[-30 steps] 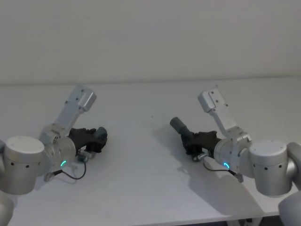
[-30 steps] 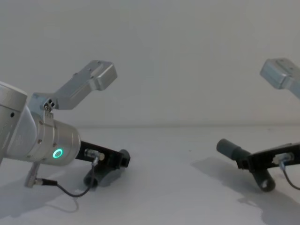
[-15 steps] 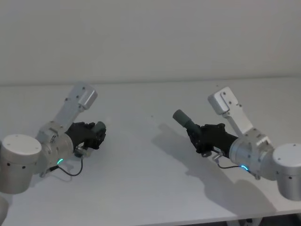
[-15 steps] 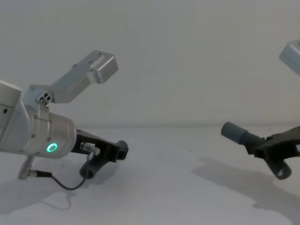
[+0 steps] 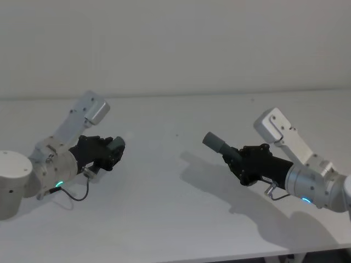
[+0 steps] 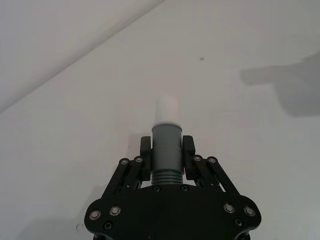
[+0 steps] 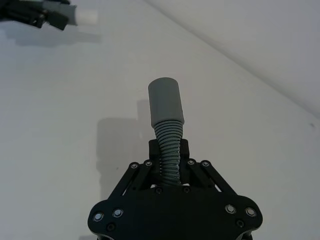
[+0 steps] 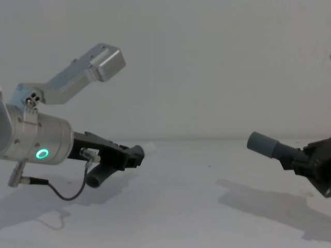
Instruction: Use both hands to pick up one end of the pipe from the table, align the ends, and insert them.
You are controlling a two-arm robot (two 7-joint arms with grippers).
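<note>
My left gripper (image 5: 108, 152) is shut on the pipe piece with the white plug tip (image 6: 166, 109). That piece is held above the table (image 5: 164, 208), and its grey collar (image 6: 165, 149) sits between the fingers. The hose's free end (image 8: 95, 180) hangs below the gripper. My right gripper (image 5: 243, 161) is shut on the ribbed hose (image 7: 169, 142) of the other piece, whose grey socket cuff (image 5: 213, 141) points toward the left gripper. The two ends are well apart. In the right wrist view, the left gripper (image 7: 31, 13) and its white tip (image 7: 85, 16) show far off.
The white table (image 8: 176, 206) spreads between the two arms, with only the arms' shadows (image 5: 219, 183) on it. A plain pale wall (image 5: 175, 44) stands behind the table's far edge.
Both grippers have risen from the table with their pipe pieces. The right arm has swung out to the right and the cuff now sits higher. The left piece has tilted up.
</note>
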